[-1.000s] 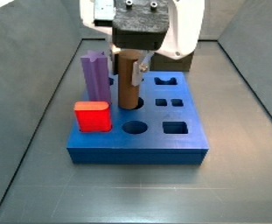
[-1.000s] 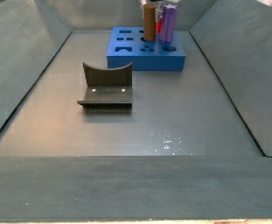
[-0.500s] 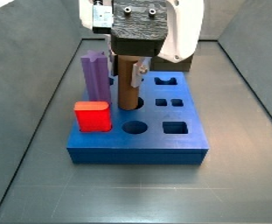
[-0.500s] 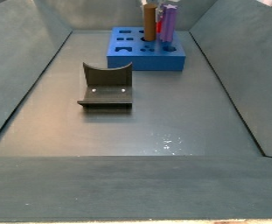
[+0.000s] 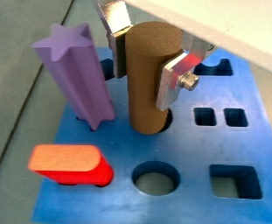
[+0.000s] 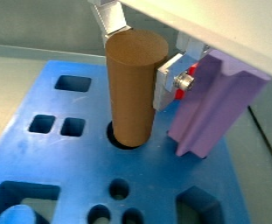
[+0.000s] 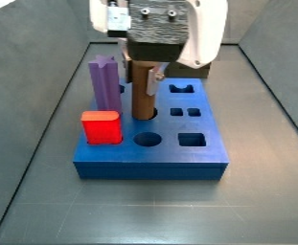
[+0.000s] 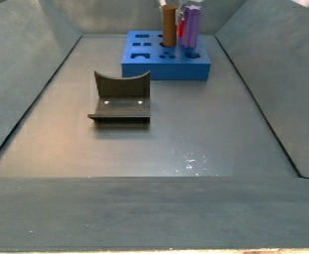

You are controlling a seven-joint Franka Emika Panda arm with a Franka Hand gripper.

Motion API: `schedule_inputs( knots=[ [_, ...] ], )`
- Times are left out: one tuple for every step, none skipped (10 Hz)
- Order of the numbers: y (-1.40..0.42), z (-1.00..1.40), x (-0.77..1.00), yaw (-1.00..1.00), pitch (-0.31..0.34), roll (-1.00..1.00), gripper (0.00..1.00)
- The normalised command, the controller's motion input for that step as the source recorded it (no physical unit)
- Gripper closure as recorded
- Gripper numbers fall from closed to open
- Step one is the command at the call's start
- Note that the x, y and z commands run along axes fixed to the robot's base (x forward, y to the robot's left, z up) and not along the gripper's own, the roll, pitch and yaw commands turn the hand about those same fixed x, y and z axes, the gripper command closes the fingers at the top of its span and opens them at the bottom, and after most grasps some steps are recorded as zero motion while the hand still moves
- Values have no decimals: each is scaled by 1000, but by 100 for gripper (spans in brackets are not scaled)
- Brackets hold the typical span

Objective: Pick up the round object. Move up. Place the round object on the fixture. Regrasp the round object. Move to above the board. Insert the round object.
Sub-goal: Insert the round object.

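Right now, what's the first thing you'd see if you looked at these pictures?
The brown round object stands upright over a round hole of the blue board, with the gripper around its top. Right beside it stands a tall purple star-topped peg, and a red block sits near the board's corner.

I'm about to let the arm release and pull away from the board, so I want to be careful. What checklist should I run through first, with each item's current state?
1. Brown peg seated in a round hole of the blue board: not yet, its lower end is off-centre over the hole in both wrist views.
2. Peg upright: ok in a side view.
3. Gripper fingers around the peg's top: ok; whether they still press cannot tell.
4. Purple star peg clear of the brown peg: ok, a gap shows.
5. Red block clear of the gripper: ok.
6. Fixture out of the way: ok, apart from the board.
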Motion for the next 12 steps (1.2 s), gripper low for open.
schedule_inputs(
  knots=[
    [0,-154,309,20,103,429,100],
    [0,-223,171,9,0,354,100],
    [0,-271,0,0,-40,237,100],
    [-34,-363,-51,0,-180,151,100],
    [-34,-411,-66,0,-229,111,100],
    [-23,-429,-60,0,-231,60,100],
    [-11,-400,-17,0,-177,0,100],
    [0,-169,-3,0,-246,-137,100],
    [0,-117,-77,17,-254,-60,100],
    [0,-34,-9,0,-117,-40,100],
    [0,0,0,0,-9,0,100],
    [0,0,0,0,0,0,100]
  ],
)
